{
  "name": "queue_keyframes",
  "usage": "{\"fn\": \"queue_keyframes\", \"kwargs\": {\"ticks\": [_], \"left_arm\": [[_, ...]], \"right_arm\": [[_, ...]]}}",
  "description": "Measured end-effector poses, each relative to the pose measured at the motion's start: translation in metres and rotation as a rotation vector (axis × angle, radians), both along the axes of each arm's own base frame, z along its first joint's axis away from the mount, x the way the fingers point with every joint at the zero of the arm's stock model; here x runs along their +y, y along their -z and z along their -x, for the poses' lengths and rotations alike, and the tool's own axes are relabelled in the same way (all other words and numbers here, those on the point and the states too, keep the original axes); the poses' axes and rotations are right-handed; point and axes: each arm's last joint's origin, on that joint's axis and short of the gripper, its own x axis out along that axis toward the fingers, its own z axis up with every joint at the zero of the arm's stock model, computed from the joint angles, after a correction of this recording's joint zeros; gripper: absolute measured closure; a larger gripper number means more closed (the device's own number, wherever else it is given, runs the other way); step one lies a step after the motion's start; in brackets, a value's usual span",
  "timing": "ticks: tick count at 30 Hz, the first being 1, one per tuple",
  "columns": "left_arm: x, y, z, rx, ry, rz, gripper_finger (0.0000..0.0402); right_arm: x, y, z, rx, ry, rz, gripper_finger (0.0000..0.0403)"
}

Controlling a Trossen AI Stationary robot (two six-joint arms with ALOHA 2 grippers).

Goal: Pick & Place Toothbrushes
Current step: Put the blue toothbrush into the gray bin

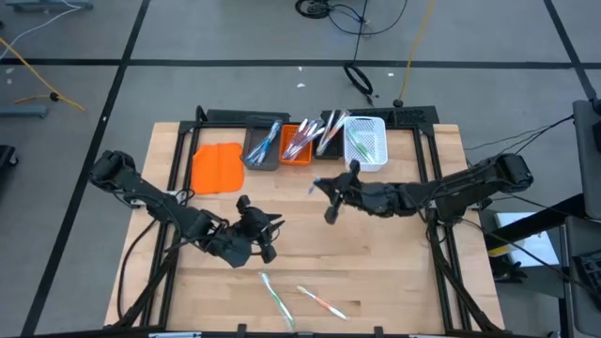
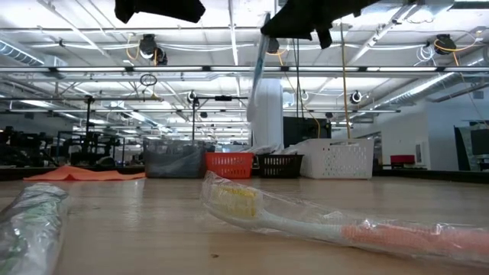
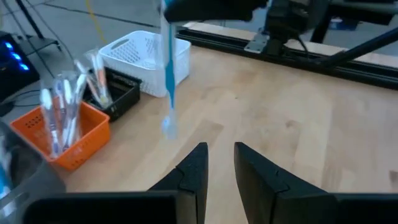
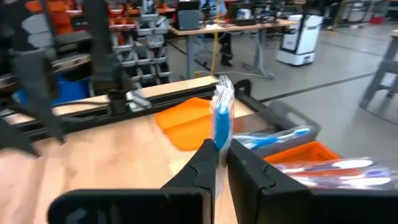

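My right gripper (image 1: 329,194) hangs over the middle of the table, in front of the bins, shut on a blue-and-clear wrapped toothbrush (image 3: 168,68). The brush also shows in the low view (image 2: 257,70). My left gripper (image 1: 269,225) hovers nearer the front, its fingers (image 3: 219,167) a little open with nothing between them. Two more toothbrushes (image 1: 277,297) (image 1: 321,301) lie flat on the wood near the front edge. Others stand in the grey bin (image 1: 263,147), orange bin (image 1: 298,144) and black bin (image 1: 329,131). My right gripper pinches the wrapped toothbrush near one end (image 4: 219,138) between its two fingers, which come at it about level from the table's right. The rest of the brush (image 2: 256,84) reaches out past the fingertips. It hangs nearly upright below the gripper, clear of the table.
A row of bins stands along the far edge, ending in a white mesh bin (image 1: 368,144) on the right. A flat orange piece (image 1: 218,167) lies left of the grey bin. Bare wood lies between the bins and the two loose toothbrushes.
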Motion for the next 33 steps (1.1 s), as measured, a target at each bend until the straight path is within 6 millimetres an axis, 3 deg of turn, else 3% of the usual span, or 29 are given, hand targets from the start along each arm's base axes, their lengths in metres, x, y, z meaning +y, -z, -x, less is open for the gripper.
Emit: {"fn": "queue_keyframes", "kwargs": {"ticks": [4,10,16,22,33], "left_arm": [[0.007,0.001,-0.002,-0.003,-0.051,0.008,0.0325],[0.027,0.002,-0.008,-0.019,-0.159,0.027,0.0325],[0.046,0.003,-0.014,0.011,-0.212,0.004,0.0325],[0.051,0.002,-0.017,0.045,-0.170,-0.041,0.0318],[0.058,0.003,-0.031,0.005,-0.147,-0.028,0.0190]], "right_arm": [[-0.014,-0.004,-0.003,-0.010,0.043,0.001,0.0389],[-0.031,-0.010,-0.007,-0.080,-0.025,-0.037,0.0389],[-0.030,-0.012,-0.008,-0.096,-0.098,-0.048,0.0389],[-0.029,-0.015,-0.008,-0.122,-0.147,-0.037,0.0389],[-0.028,-0.019,-0.009,-0.160,-0.176,-0.029,0.0389]]}}
